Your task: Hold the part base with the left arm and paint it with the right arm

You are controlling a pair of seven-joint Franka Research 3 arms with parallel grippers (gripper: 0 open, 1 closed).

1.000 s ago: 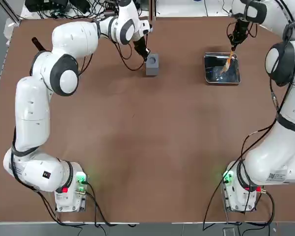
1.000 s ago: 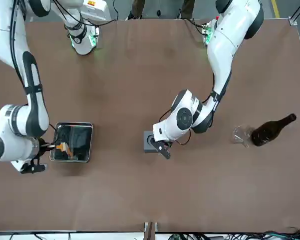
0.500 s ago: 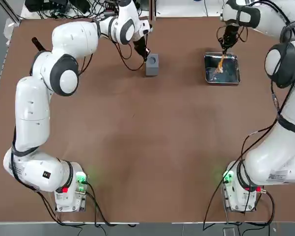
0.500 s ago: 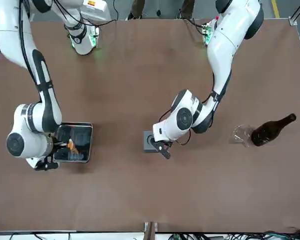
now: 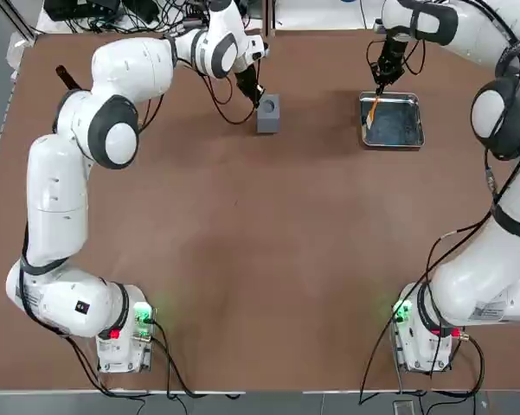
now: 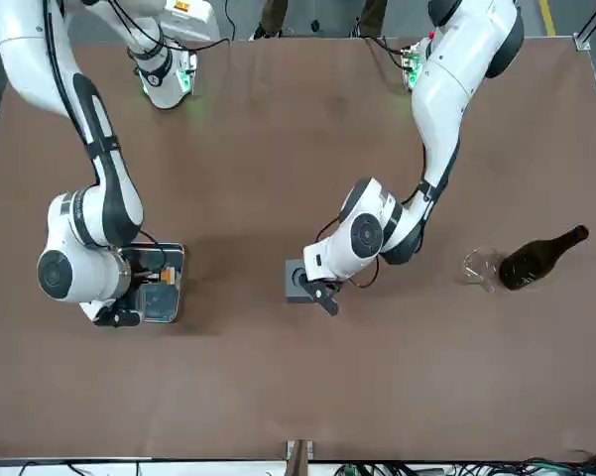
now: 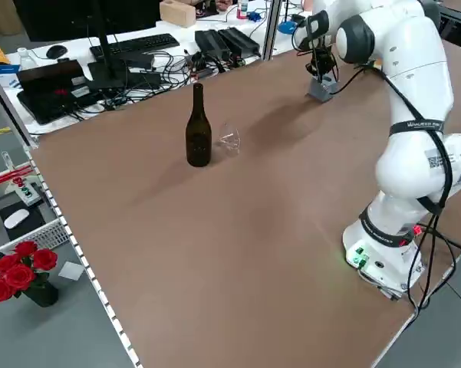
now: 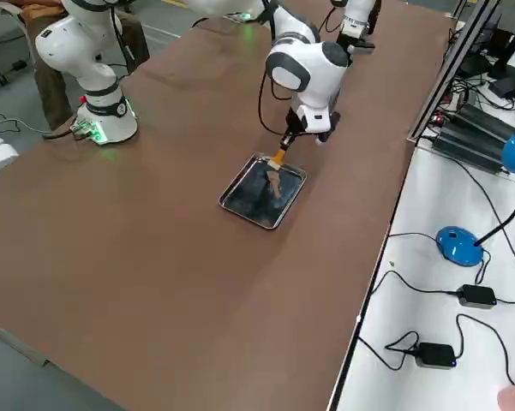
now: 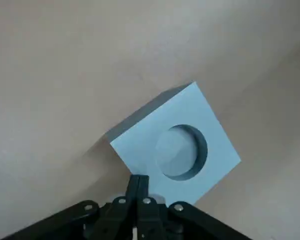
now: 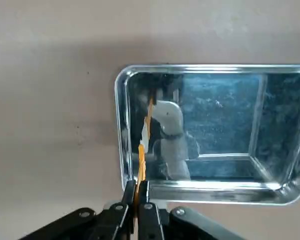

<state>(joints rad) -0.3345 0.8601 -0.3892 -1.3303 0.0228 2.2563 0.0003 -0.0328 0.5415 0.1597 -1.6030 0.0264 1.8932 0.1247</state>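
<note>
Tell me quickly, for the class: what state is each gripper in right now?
Left gripper: closed, at the part base, with nothing visible between its fingers.
Right gripper: closed on the orange-handled brush, by the metal tray.

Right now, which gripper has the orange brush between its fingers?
The right gripper, over the edge of the metal tray; the left one, beside the grey block, grips nothing.

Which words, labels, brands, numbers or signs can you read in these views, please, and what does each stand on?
No text can be read.
White label on the right arm: too small to read.
Labels on the left arm: too small to read.
Bottle: no lettering shows.
</note>
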